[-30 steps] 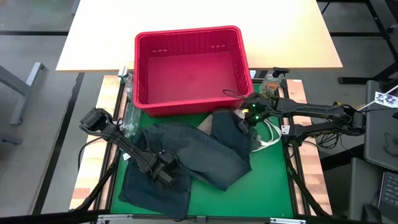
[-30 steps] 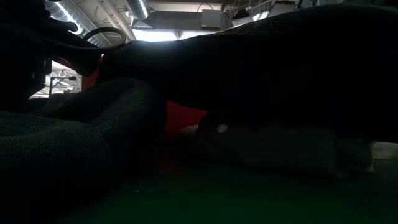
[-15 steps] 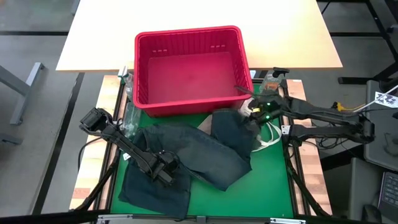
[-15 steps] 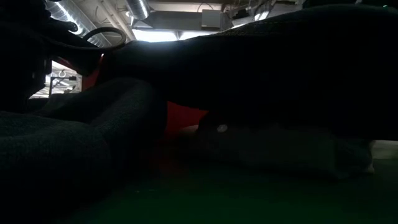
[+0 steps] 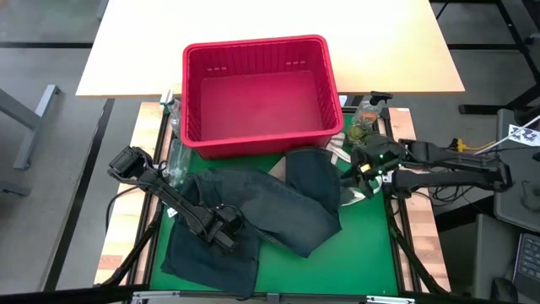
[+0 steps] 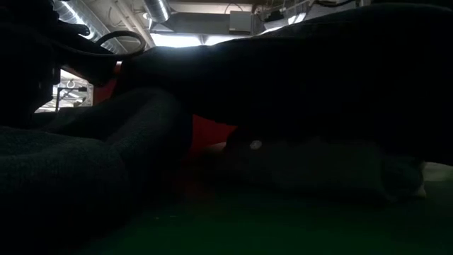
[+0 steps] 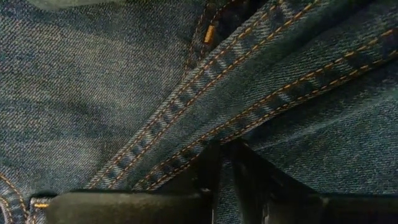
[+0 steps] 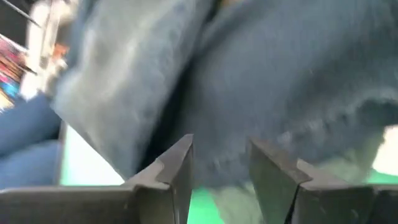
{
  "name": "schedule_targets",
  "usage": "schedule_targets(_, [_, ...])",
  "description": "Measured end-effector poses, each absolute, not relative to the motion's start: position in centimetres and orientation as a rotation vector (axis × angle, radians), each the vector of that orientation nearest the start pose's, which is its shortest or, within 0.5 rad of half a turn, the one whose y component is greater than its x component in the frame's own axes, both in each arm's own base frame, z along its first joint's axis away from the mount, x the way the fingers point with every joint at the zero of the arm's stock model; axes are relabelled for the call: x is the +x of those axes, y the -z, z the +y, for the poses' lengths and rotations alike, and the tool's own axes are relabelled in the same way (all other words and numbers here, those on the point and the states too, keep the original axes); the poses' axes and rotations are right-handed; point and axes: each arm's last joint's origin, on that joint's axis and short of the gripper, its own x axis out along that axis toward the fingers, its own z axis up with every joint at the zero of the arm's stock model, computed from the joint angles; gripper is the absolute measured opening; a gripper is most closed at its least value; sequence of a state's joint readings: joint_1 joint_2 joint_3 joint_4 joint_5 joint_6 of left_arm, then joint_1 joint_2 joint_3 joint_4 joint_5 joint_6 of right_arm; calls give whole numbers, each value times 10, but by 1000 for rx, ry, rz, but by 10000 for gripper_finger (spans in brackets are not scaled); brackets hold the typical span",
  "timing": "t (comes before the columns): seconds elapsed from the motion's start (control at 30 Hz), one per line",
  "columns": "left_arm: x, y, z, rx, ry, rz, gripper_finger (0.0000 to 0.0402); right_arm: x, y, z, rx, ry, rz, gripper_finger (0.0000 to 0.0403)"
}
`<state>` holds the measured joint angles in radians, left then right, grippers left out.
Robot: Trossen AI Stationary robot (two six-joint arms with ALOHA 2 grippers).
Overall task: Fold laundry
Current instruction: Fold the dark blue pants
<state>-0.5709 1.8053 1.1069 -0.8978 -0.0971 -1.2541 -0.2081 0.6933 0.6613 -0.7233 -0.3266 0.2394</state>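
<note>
- Near edge of the green mat: the left gripper is pinched down on the denim jeans, right on a seam, jaws nearly shut.
- The jeans sprawl rumpled mid-mat, so folding looks barely begun.
- Right edge: the right gripper hangs part-open and empty beside them.
- Far side: red basket, empty.
</note>
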Motion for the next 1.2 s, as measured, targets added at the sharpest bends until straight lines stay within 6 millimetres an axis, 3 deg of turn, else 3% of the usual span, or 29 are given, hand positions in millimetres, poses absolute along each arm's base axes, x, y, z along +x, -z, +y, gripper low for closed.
schedule_targets(0.13, [258, -152, -163, -466, -591, 1442, 33, 128, -252, -9, 365, -16, 848, 144])
schedule_targets(0.37, [258, -152, -163, -467, -591, 1441, 33, 136, -246, 19, 242, -151, 926, 144])
schedule_targets(0.53, [258, -152, -163, -467, -590, 1441, 33, 141, -237, 40, 85, -156, 986, 144])
schedule_targets(0.87, [258, -152, -163, -468, -590, 1441, 33, 158, -208, 70, -174, 35, 1095, 144])
schedule_targets(1.03, [258, -152, -163, -468, -590, 1441, 33, 168, -190, 75, -321, 154, 1139, 144])
schedule_targets(1.2, [258, -152, -163, -470, -591, 1441, 33, 174, -177, 77, -357, 195, 1201, 144])
